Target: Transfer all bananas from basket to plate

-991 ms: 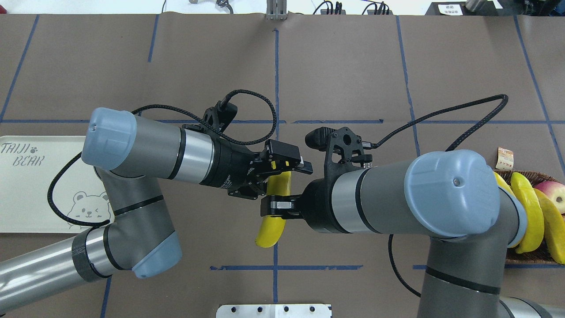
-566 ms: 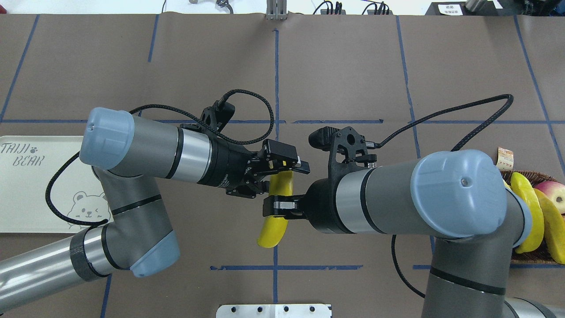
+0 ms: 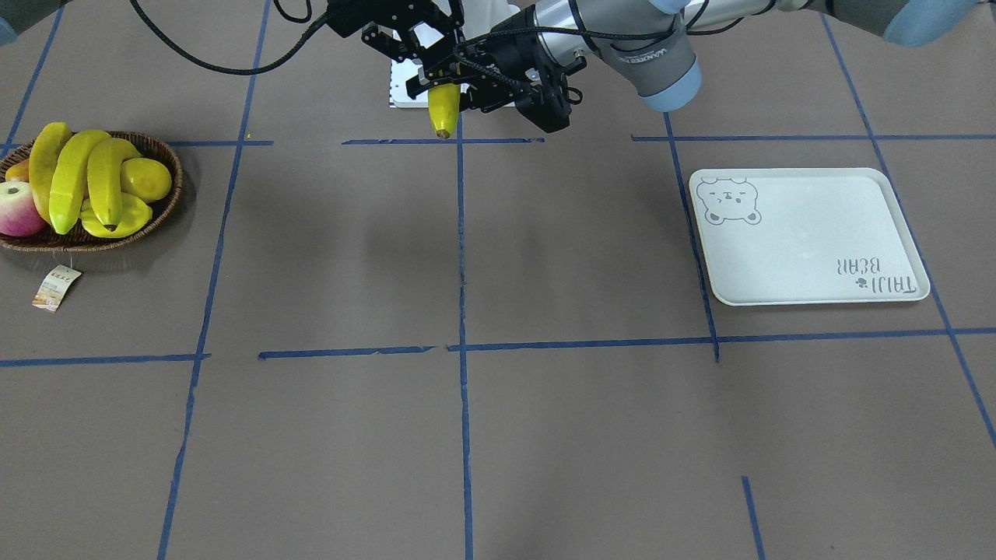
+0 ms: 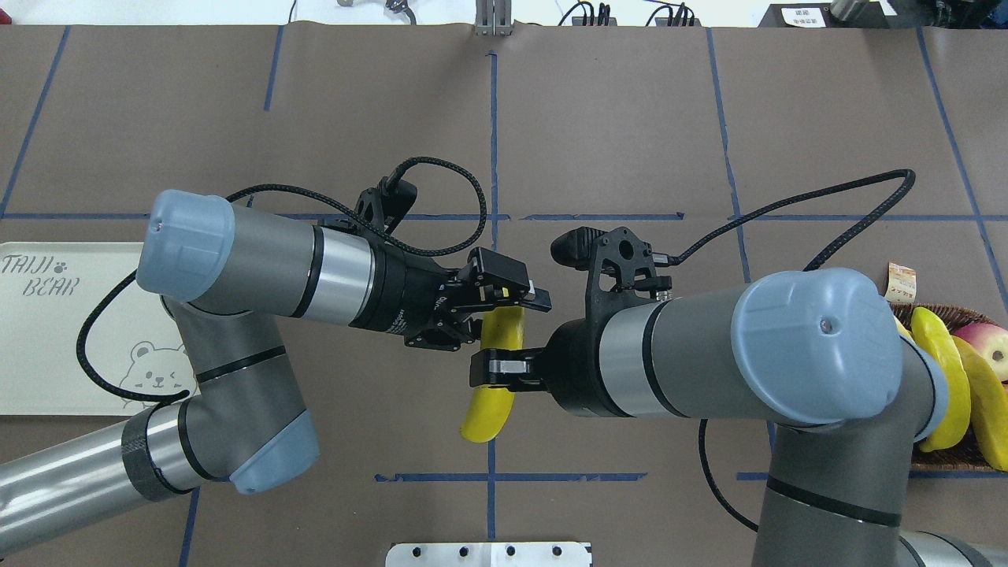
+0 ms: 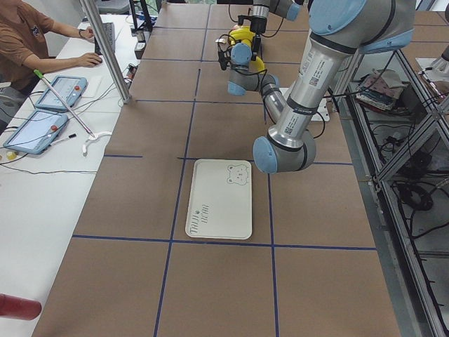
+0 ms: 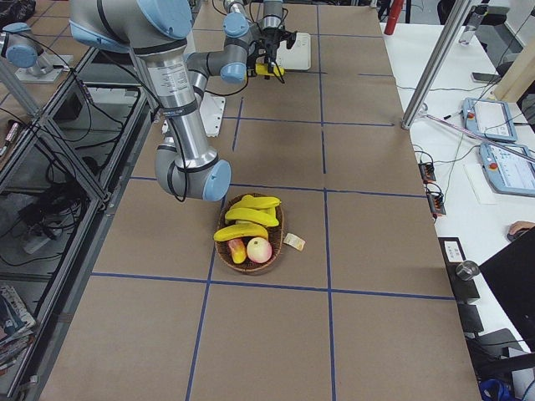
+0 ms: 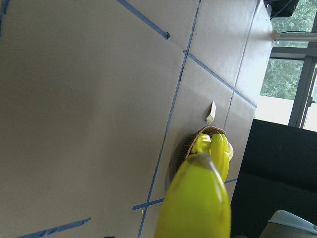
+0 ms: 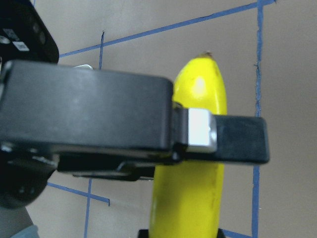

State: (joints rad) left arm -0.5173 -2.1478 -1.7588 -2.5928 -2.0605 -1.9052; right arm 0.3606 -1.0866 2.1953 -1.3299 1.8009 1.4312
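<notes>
Glossy yellow curved banana (image 4: 487, 409) held above centre of brown paper-covered table (image 4: 614, 118), long axis near–far. Its middle is clamped by right hand (image 4: 492, 368); left hand (image 4: 504, 298) straddles the far end. Whether it grips, cannot tell. Pale rectangular bear-print plate (image 4: 47, 346) lies well left — left arm's side.

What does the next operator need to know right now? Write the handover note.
Right gripper: shut on one banana, held in mid-air.
Left gripper: fingers around that banana's other end; grip unclear.
Basket: three bananas inside, among other fruit.
Plate: no bananas on it.
Done: none delivered.
To do: finish this handover, place it, then move the other three.
</notes>
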